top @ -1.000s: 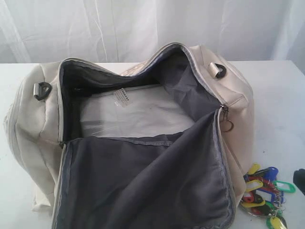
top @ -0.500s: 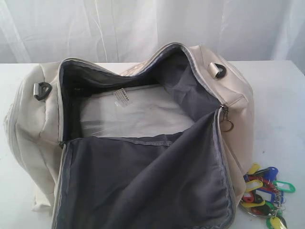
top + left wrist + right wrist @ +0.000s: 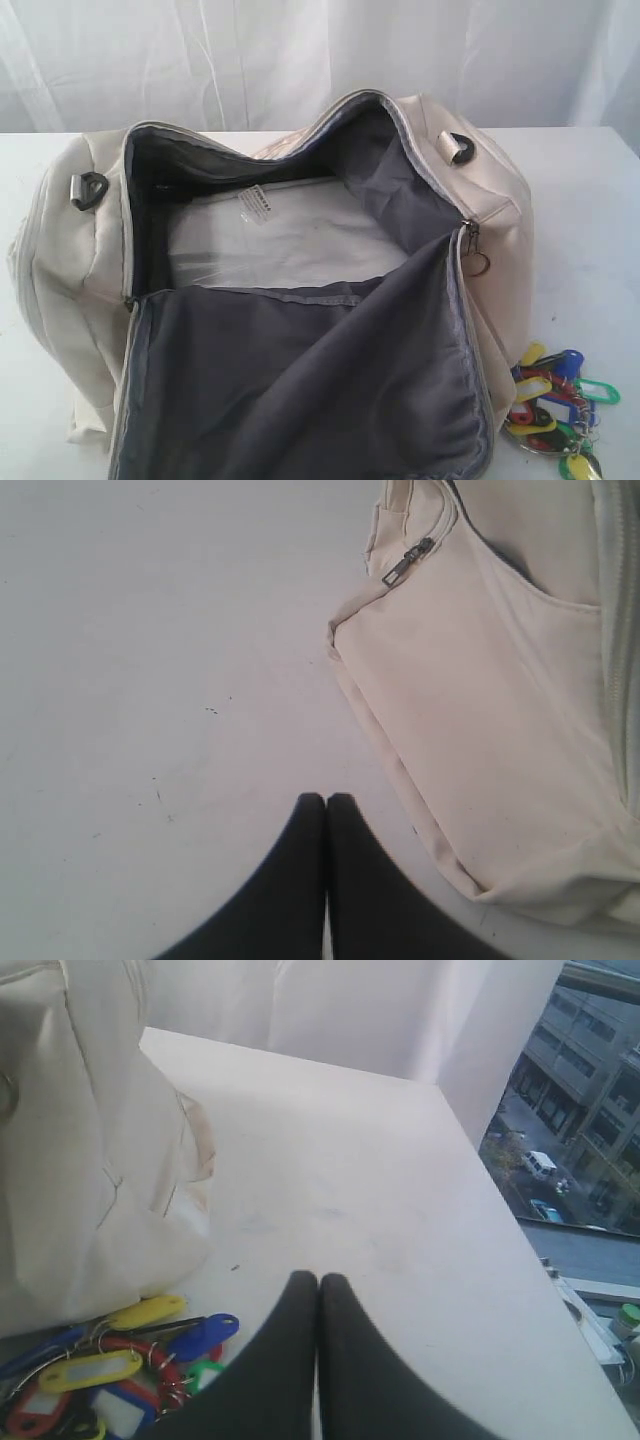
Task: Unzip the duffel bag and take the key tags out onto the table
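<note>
Only the exterior view shows the duffel bag (image 3: 70,250) gaping unzipped, with the key tags (image 3: 555,405) on the table (image 3: 590,200) at its four o'clock. Only the wrist views show the left gripper (image 3: 326,802) and right gripper (image 3: 318,1282), both pressed together, the right just beside the tags. The dark shape at that view's four o'clock edge a second ago has gone

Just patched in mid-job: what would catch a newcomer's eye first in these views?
The cream duffel bag sits unzipped wide on the white table, its dark grey flap folded toward the exterior camera. The bright key tags lie on the table just outside the bag, at that view's lower right. Both pincers are shut and empty, the left pincer by the bag's side, the right pincer close to the tags.
</note>
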